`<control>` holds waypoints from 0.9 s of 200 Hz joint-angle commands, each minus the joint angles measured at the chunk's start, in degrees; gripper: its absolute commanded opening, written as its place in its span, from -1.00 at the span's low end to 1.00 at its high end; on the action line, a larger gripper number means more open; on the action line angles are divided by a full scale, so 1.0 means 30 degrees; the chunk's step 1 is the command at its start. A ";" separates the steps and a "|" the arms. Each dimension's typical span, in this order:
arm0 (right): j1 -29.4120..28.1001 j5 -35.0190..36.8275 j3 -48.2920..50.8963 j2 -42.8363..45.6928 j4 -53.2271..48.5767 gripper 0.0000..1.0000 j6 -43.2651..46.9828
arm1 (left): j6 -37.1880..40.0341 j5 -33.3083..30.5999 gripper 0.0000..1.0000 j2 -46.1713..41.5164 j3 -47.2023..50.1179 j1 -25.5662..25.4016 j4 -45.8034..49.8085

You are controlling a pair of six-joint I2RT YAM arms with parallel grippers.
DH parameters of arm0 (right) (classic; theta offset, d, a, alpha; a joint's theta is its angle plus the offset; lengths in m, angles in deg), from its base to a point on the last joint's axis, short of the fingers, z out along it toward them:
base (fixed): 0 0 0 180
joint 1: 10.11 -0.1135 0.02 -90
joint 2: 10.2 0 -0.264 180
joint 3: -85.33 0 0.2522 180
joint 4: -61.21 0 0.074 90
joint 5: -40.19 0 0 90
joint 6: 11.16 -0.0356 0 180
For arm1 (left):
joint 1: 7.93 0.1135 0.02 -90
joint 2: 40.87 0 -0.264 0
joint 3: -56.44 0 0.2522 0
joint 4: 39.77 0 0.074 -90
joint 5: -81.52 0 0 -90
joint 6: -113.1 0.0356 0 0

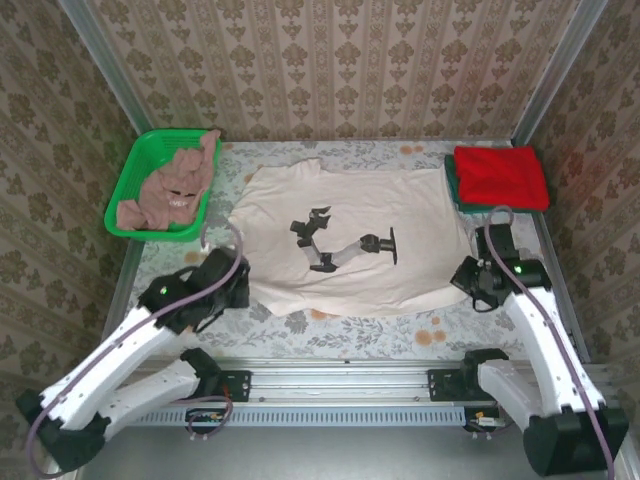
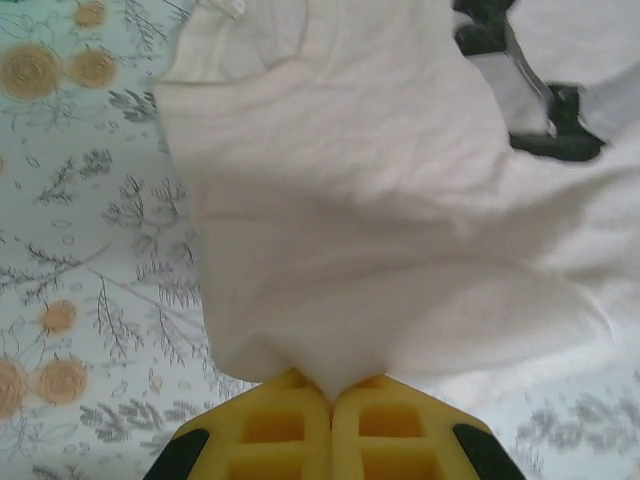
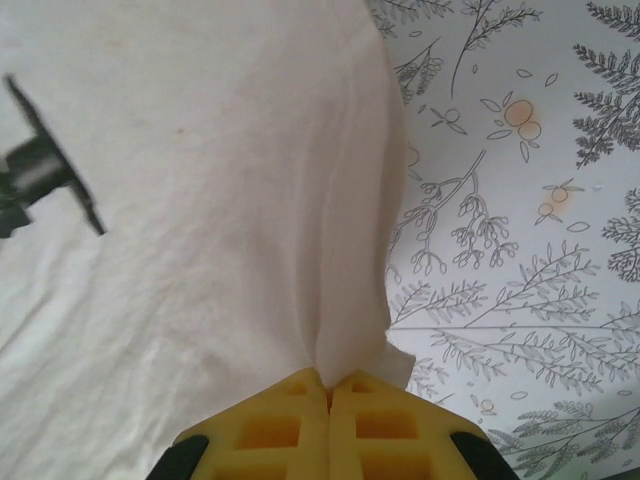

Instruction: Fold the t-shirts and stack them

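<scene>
A large cream t-shirt (image 1: 350, 225) with a dark print lies spread flat on the flowered table. My left gripper (image 1: 236, 285) is shut on its near left edge, the cloth (image 2: 330, 300) bunching up between the yellow fingers (image 2: 275, 425). My right gripper (image 1: 470, 280) is shut on its near right corner, a fold of cloth (image 3: 345, 345) pinched where the fingers (image 3: 385, 425) meet. At the back right a folded red t-shirt (image 1: 500, 175) rests on a dark green one (image 1: 452, 185). A dusty pink-brown t-shirt (image 1: 175, 190) lies crumpled in the basket.
The green mesh basket (image 1: 128, 190) stands at the back left. Patterned walls close in the table on three sides. A metal rail (image 1: 340, 385) runs along the near edge between the arm bases.
</scene>
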 commanded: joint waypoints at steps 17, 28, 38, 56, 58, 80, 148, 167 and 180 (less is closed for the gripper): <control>0.0342 0.1052 -0.1345 -0.4675 0.3529 -0.94 0.0224 | 0.5808 0.4290 -1.00 0.5419 -0.2151 0.4599 -0.4164; 0.0473 0.0541 -0.1871 -0.6262 0.4536 -0.91 0.0528 | 0.7035 0.5002 -1.00 0.7351 -0.3105 0.5133 -0.4777; 0.0687 -0.0200 -0.2139 -0.7315 0.5772 -0.90 0.0843 | 0.7711 0.5635 -1.00 0.8809 -0.3930 0.5716 -0.5239; 0.0992 -0.0056 -0.2938 -0.9152 0.6707 -0.90 0.0752 | 0.8546 0.6439 -0.97 1.1304 -0.5453 0.6719 -0.5592; 0.1016 -0.0019 -0.3056 -0.9442 0.6740 -0.90 0.0763 | 0.8642 0.6490 -0.97 1.1500 -0.5700 0.6772 -0.5586; 0.1376 0.0342 -0.4803 -1.2047 0.6486 -0.89 0.1011 | 0.9294 0.6514 -0.98 1.4436 -0.7876 0.7635 -0.4957; 0.1752 0.0391 -0.7796 -1.6623 0.5996 -0.78 0.1630 | 1.0414 0.6487 -0.84 2.1343 -1.3290 0.8157 -0.3119; 0.1903 0.0742 -0.8183 -1.6641 0.5585 -0.66 0.1842 | 1.0466 0.6511 -0.78 2.2188 -1.4031 0.8313 -0.3044; 0.1957 0.1336 -0.8538 -1.6473 0.4981 -0.63 0.2092 | 1.0535 0.6526 -0.75 2.2634 -1.4569 0.8519 -0.2815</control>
